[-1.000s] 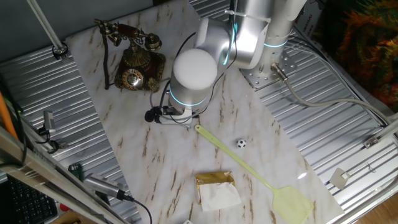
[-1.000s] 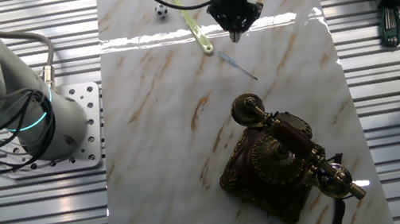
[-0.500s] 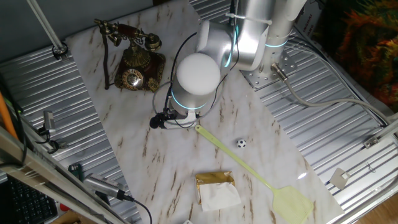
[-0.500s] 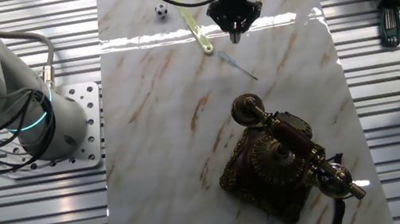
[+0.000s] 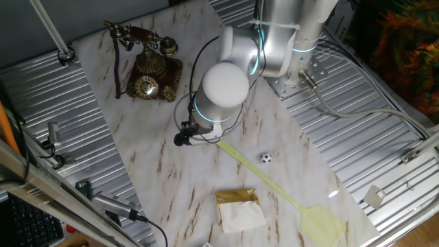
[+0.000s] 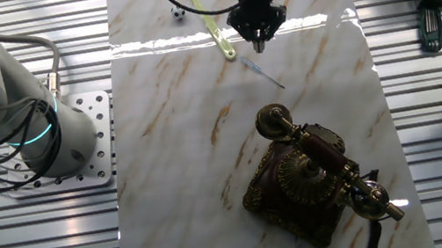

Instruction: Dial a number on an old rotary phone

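— Below the gripper (image 6: 259, 44), what's there?
— Bare marble (image 6: 180, 148); a thin stick (image 6: 263, 73) lies just past the jaws, which look pinched together. The phone (image 6: 312, 182) sits well beyond them, handset cradled. A swatter (image 5: 274, 189) lies beside.

Bends from the base over the table, wrist pointing down at a slight tilt; gripper (image 6: 260, 45) tapers to a point, fingers apparently together.

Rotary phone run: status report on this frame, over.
Gripper off the phone, over bare marble, jaws closed. Old rotary phone untouched, handset on cradle. Yellow fly swatter beside the gripper, not between it and the phone.
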`<state>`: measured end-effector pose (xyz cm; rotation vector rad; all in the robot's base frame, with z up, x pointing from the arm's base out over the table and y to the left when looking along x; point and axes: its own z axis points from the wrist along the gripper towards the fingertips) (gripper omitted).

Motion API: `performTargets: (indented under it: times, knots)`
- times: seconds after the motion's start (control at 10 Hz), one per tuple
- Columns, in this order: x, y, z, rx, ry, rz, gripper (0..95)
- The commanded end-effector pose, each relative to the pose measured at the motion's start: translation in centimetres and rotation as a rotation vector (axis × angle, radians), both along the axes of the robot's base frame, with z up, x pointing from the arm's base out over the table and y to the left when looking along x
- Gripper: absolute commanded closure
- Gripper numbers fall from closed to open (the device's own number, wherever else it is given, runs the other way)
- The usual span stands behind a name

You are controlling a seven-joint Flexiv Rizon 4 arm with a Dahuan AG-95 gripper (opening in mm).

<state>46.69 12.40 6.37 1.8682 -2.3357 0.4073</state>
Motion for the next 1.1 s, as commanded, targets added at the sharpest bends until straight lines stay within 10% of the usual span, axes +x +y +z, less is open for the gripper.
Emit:
performTargets:
  times: [0.1, 1.1]
  knots:
    - [0.0, -0.1, -0.4, -0.016, -0.017, 0.070, 95.0]
    - [0.3, 0.4, -2.4, -0.024, 0.018, 0.315, 95.0]
